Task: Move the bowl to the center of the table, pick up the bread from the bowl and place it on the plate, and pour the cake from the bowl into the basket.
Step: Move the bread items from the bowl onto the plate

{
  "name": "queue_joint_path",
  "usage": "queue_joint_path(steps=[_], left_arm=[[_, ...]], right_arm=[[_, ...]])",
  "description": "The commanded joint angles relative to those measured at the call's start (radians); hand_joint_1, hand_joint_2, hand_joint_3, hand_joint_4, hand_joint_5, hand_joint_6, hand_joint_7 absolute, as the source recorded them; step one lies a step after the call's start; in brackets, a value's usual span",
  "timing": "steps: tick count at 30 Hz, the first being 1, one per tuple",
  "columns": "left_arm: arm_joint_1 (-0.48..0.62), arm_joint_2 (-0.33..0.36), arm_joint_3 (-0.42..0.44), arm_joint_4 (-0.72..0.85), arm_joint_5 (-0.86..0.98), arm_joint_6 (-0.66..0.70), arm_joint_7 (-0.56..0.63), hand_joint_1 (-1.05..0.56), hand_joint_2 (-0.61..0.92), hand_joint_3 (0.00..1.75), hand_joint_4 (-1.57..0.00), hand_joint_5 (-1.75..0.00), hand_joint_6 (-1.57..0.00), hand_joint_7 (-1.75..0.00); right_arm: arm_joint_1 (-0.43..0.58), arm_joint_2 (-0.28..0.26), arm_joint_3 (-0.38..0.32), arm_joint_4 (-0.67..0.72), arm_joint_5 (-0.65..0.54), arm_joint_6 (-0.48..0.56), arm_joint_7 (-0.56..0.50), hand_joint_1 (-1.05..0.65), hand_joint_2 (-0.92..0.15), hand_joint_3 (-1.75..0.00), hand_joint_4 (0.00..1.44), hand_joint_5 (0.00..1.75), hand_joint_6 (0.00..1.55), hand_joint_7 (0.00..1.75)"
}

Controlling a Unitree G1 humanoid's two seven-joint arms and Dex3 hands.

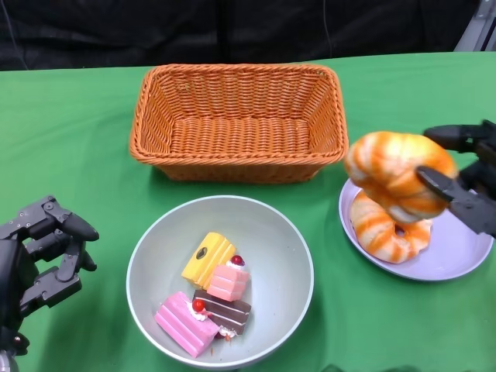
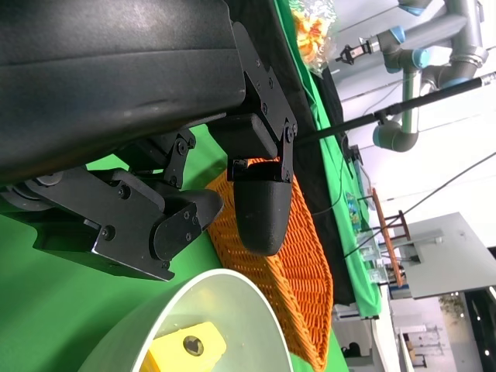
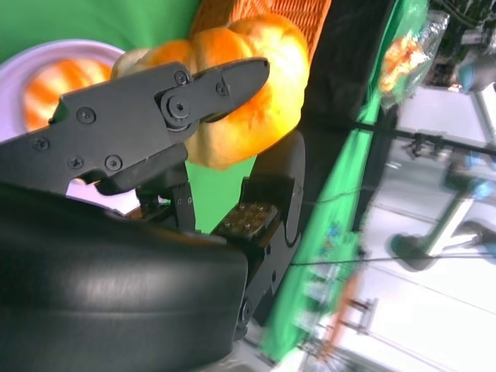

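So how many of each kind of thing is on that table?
Breads: 2, one on the plate, one in the right hand
Cakes: 4: yellow, light pink, brown, pink
Bowl: 1
Plate: 1
Basket: 1
Total: 9

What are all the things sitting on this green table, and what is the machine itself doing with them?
Basket: one, orange wicker, far middle of the table, nothing visible inside.
Bowl: one, pale grey-green, near middle, in front of the basket.
Cake pieces: four, yellow, light pink, brown and pink, inside the bowl.
Plate: one, lilac, right of the bowl.
Bread on the plate: one, orange and white striped.
Held bread: one, same colouring, lifted above the plate.
Right hand: black, grips the held bread.
Left hand: black, left of the bowl, holds nothing.
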Motion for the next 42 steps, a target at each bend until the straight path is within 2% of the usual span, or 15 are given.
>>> queue_joint_path(steps=[1, 7, 11, 13, 19, 26, 34, 39, 42], left_arm=[[-0.007, 0.020, 0.011, 0.003, -0.014, 0.007, -0.002, 0.04, 0.70, 0.93, -0.72, -1.65, -0.76, -1.32], [-0.009, 0.022, 0.010, 0.002, -0.009, 0.011, 0.006, 0.05, 0.70, 0.93, -0.71, -1.65, -0.76, -1.31], [-0.009, 0.023, 0.012, 0.007, -0.008, 0.002, 0.007, 0.04, 0.69, 0.93, -0.72, -1.64, -0.76, -1.30], [-0.009, 0.024, 0.012, 0.008, -0.007, 0.000, 0.008, 0.04, 0.69, 0.93, -0.73, -1.64, -0.77, -1.29], [-0.007, 0.026, 0.011, 0.008, 0.000, -0.003, 0.013, 0.03, 0.69, 0.94, -0.72, -1.64, -0.78, -1.28], [-0.007, 0.026, 0.012, 0.006, -0.003, 0.001, 0.015, 0.03, 0.68, 0.94, -0.73, -1.64, -0.78, -1.29], [-0.003, 0.026, 0.011, -0.001, 0.001, 0.009, 0.022, 0.02, 0.67, 0.94, -0.73, -1.64, -0.78, -1.29], [-0.002, 0.025, 0.012, -0.004, -0.002, 0.010, 0.020, 0.03, 0.67, 0.95, -0.73, -1.65, -0.77, -1.29], [0.000, 0.024, 0.012, -0.006, 0.004, 0.010, 0.026, 0.04, 0.67, 0.95, -0.73, -1.66, -0.77, -1.29]], right_arm=[[-0.027, -0.015, -0.063, -0.028, 0.076, 0.114, 0.008, -0.11, -0.92, -0.15, 0.57, 1.68, 0.68, 1.01], [-0.087, -0.029, -0.171, -0.005, 0.239, 0.361, 0.016, -0.10, -0.92, -0.25, 0.44, 1.65, 0.61, 1.11], [-0.128, -0.043, -0.206, 0.055, 0.272, 0.415, 0.009, -0.09, -0.92, -0.26, 0.39, 1.72, 0.55, 1.23], [-0.141, -0.048, -0.203, 0.078, 0.259, 0.418, -0.006, -0.09, -0.92, -0.25, 0.38, 1.71, 0.54, 1.24], [-0.172, -0.065, -0.179, 0.163, 0.193, 0.391, -0.048, -0.09, -0.92, -0.17, 0.47, 1.70, 0.56, 1.23], [-0.195, -0.076, -0.172, 0.263, 0.142, 0.349, -0.087, -0.08, -0.92, -0.18, 0.50, 1.70, 0.57, 1.11], [-0.225, -0.105, -0.157, 0.436, 0.089, 0.241, -0.098, -0.08, -0.92, -0.16, 0.51, 1.74, 0.61, 1.09], [-0.245, -0.114, -0.140, 0.508, 0.049, 0.212, -0.125, -0.12, -0.92, -0.12, 0.55, 1.64, 0.65, 0.94], [-0.256, -0.119, -0.135, 0.548, 0.038, 0.196, -0.132, -0.12, -0.92, -0.12, 0.58, 1.66, 0.68, 0.88]])
